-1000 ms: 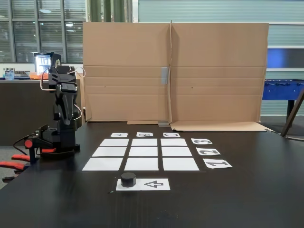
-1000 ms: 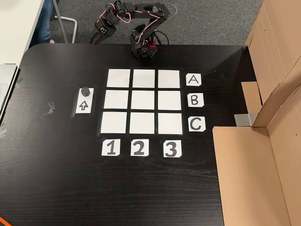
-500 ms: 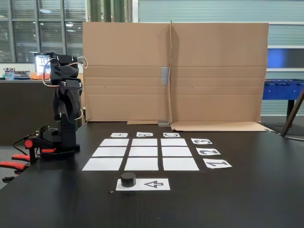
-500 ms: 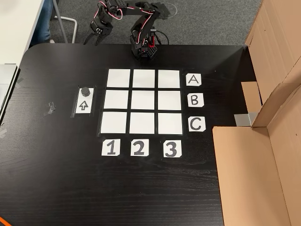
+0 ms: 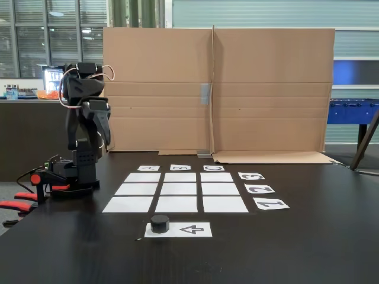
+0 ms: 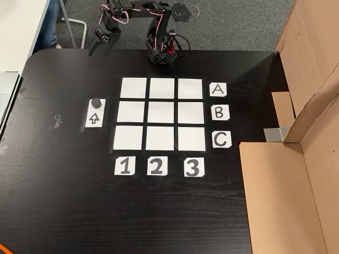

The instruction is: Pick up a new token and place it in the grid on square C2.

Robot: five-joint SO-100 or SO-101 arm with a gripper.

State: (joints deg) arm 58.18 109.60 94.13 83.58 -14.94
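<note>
The token (image 6: 96,102), a small black round puck, rests on the far end of a white arrow sheet (image 6: 94,119) left of the grid (image 6: 161,114); the front fixed view shows the token (image 5: 159,223) in front of the grid (image 5: 177,189). Square C2 (image 6: 160,138) is the middle sheet of the bottom row, bare; in the front fixed view square C2 (image 5: 219,189) lies in the right column. My gripper (image 6: 100,48) hangs open and empty in the air over the table's far edge, well beyond the token. From the front, the gripper (image 5: 105,139) points down beside the arm's base.
Letter labels A B C (image 6: 218,111) and number labels 1 2 3 (image 6: 155,166) border the grid. A tall cardboard wall (image 5: 216,89) stands behind the table, with a cardboard flap (image 6: 286,196) on the surface. A scrap of tape (image 6: 56,122) lies left of the arrow sheet.
The arm has unfolded and swung its gripper further left in the overhead fixed view, towards the token's side. Token and sheets have not moved.
</note>
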